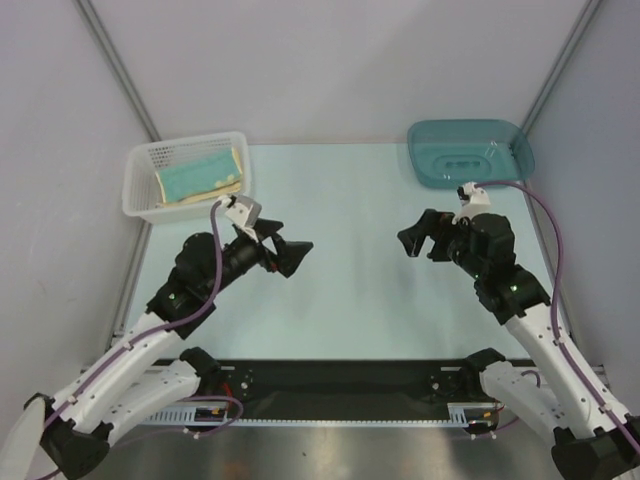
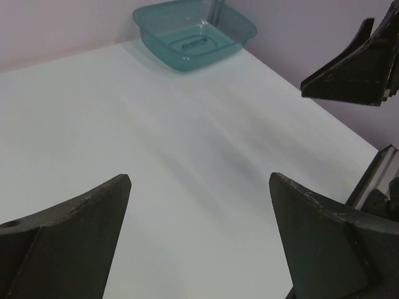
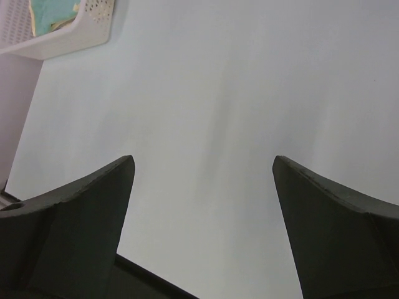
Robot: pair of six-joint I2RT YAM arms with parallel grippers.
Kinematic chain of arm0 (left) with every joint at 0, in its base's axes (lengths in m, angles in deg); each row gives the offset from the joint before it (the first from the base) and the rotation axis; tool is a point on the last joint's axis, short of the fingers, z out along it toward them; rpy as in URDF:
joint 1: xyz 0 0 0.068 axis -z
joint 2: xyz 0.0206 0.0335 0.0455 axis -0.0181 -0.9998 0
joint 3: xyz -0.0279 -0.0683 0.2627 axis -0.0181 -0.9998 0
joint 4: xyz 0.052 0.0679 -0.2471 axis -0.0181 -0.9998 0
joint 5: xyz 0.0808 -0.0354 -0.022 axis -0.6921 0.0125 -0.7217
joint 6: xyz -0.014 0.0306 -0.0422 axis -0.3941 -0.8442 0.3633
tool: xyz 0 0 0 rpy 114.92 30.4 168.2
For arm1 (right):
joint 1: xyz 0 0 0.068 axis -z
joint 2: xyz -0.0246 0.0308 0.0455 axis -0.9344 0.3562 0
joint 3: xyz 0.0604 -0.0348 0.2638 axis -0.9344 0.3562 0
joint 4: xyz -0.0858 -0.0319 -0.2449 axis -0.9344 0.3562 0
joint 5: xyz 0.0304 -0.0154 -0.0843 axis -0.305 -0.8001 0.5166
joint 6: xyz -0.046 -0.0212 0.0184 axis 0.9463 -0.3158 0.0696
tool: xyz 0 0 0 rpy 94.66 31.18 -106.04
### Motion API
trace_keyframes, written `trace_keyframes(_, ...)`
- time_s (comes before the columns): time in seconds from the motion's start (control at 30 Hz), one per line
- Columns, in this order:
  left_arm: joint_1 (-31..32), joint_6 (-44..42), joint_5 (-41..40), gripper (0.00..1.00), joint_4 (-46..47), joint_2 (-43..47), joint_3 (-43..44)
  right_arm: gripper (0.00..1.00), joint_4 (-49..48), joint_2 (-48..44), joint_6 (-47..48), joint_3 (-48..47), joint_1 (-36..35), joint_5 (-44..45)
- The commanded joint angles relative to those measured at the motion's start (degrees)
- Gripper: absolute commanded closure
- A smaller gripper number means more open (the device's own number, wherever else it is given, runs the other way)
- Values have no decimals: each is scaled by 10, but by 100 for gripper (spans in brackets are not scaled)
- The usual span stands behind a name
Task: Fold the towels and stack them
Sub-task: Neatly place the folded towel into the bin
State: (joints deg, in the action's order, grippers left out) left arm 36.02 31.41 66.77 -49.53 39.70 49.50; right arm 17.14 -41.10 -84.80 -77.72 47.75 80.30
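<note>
Folded towels (image 1: pixel 198 176), teal on top with a yellow one beneath, lie in a white perforated basket (image 1: pixel 139 200) at the back left of the table. A corner of the basket (image 3: pixel 68 38) and the towels (image 3: pixel 53 12) also shows in the right wrist view. My left gripper (image 1: pixel 297 251) is open and empty, held above the table's middle left, pointing right. My right gripper (image 1: pixel 410 240) is open and empty, above the middle right, pointing left. In the wrist views, both the left gripper (image 2: pixel 199 180) and the right gripper (image 3: pixel 203 162) have only bare table between their jaws.
An empty teal plastic tub (image 1: pixel 470 153) stands at the back right; it also shows in the left wrist view (image 2: pixel 193 31). Grey walls with metal posts enclose the table on three sides. A black rail (image 1: pixel 340 380) runs along the near edge between the arm bases.
</note>
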Motion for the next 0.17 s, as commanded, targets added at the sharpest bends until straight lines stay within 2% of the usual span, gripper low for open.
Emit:
trace_keyframes(0.0, 5, 10, -12, 0, 10, 27, -7, 0, 20, -20, -2, 10, 3, -7)
trace_keyframes(0.13, 5, 9, -11, 0, 10, 30, -7, 0, -1, -35, -9, 18, 2, -8)
